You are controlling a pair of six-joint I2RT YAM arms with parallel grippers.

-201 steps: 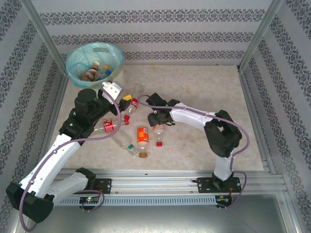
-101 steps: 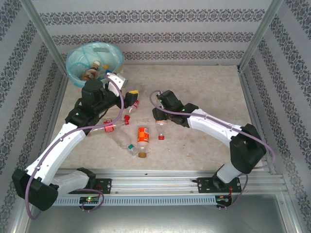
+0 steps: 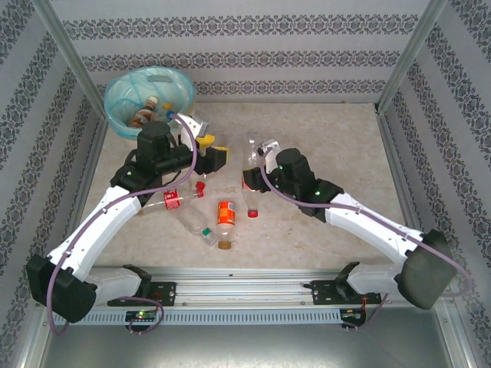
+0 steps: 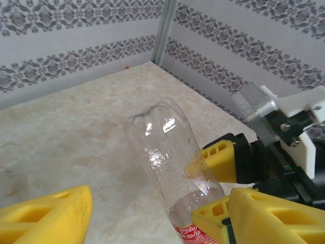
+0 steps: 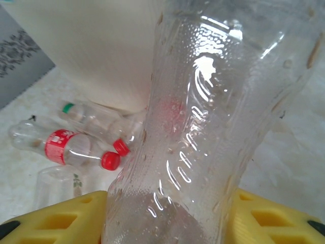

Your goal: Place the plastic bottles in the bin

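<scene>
My right gripper [image 3: 255, 173] [image 5: 167, 216] is shut on a clear plastic bottle [image 3: 251, 196] [image 5: 203, 117], which hangs tilted above the table with its red cap [image 3: 252, 214] lowest. My left gripper [image 3: 213, 151] [image 4: 147, 216] is open just to its left. A clear bottle with a red label [image 4: 170, 152] is beyond the left fingers, touching neither. It is the same bottle. The bin [image 3: 123, 83], lined in blue-green, sits at the far left corner with bottles [image 3: 144, 115] inside.
More bottles lie in front of the arms: an orange-labelled one [image 3: 225, 213], a red-labelled one [image 3: 173, 199] [image 5: 66, 150], a small one [image 3: 205, 232] and a red cap [image 3: 201, 186]. Patterned walls enclose the table, and a metal rail [image 3: 253, 287] runs along the near edge.
My right gripper has lifted its bottle off the table. The left gripper has moved right toward it, and its jaws have widened.
</scene>
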